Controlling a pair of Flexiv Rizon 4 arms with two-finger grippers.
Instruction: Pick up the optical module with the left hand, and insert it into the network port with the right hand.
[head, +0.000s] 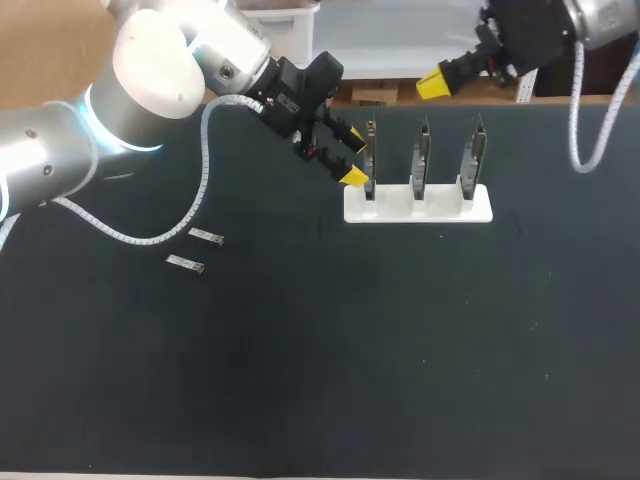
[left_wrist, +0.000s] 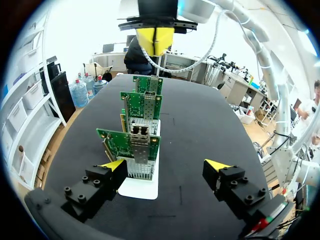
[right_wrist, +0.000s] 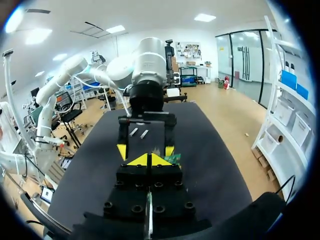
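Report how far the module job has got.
One module is already plugged into the nearest card. The other two modules lie on the table, untouched. The left claw hangs open and empty beside the nearest card in the white stand; the right claw is shut, empty. Picking up, passing and plugging in all remain for those two.

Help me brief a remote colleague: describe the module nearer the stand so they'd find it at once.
On the black table, left of the white stand holding three green cards, two small silver pieces lie flat. The nearer module is the one closer to the stand; the other module lies closer to the robot's edge.
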